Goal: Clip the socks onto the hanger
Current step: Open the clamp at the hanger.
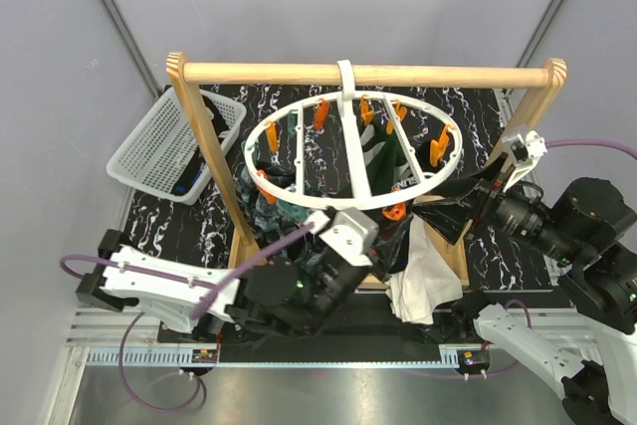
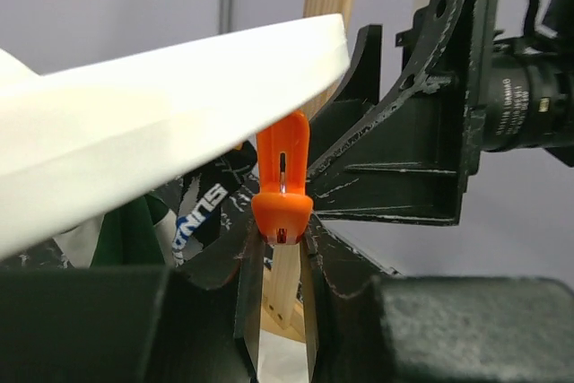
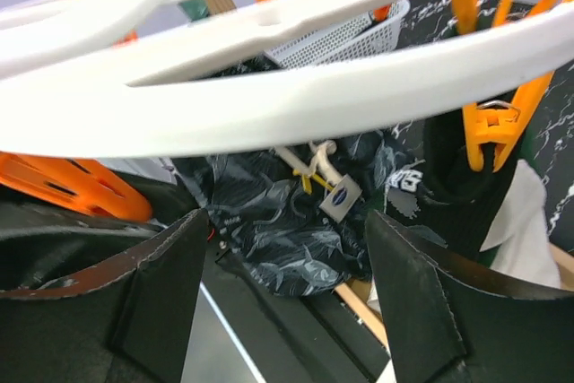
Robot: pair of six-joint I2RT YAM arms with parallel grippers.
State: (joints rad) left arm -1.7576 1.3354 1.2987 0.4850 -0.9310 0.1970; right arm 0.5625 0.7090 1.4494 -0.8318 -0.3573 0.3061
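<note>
The hanger [image 1: 350, 151], a white ring with spokes and orange pegs, hangs by its hook from the wooden rail [image 1: 363, 74]. My left gripper [image 2: 281, 238] is shut on the lower end of an orange peg [image 2: 282, 187] under the ring's near rim [image 2: 161, 123]; in the top view it sits at the ring's front [image 1: 391, 216]. My right gripper [image 3: 282, 248] is open just under the rim, with nothing between its fingers. Beyond them hangs a mottled teal-grey sock [image 3: 287, 213] with a tag. A black sock with white lettering [image 3: 448, 190] hangs by another orange peg [image 3: 491, 132]. A dark green sock [image 1: 383, 151] hangs inside the ring.
A white mesh basket [image 1: 177, 144] stands at the back left. A white cloth [image 1: 423, 276] hangs at the front of the wooden frame. The frame's upright posts [image 1: 207, 136] flank the ring. The right gripper's black fingers [image 2: 408, 159] are close to the held peg.
</note>
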